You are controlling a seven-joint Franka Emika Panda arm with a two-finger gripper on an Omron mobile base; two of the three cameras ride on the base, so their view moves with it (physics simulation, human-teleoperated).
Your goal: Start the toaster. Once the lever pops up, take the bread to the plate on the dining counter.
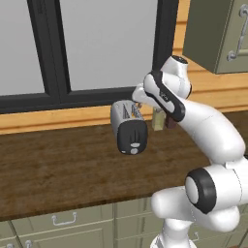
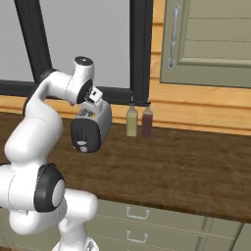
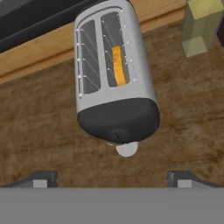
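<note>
I see the toaster [image 3: 114,74] standing on the wood countertop [image 3: 39,131] below the window, beside two bottles [image 2: 138,120]. The bread [image 3: 118,65] sits low in one slot. My gripper [image 3: 111,178] hovers above the toaster's black end, fingers spread wide, holding nothing.

Below me runs a dark wood-grain counter [image 1: 58,164] with handled drawers under its front edge. On it stands the toaster [image 1: 128,127] near the back, and beside it two bottles [image 2: 138,121] against the wall
</note>
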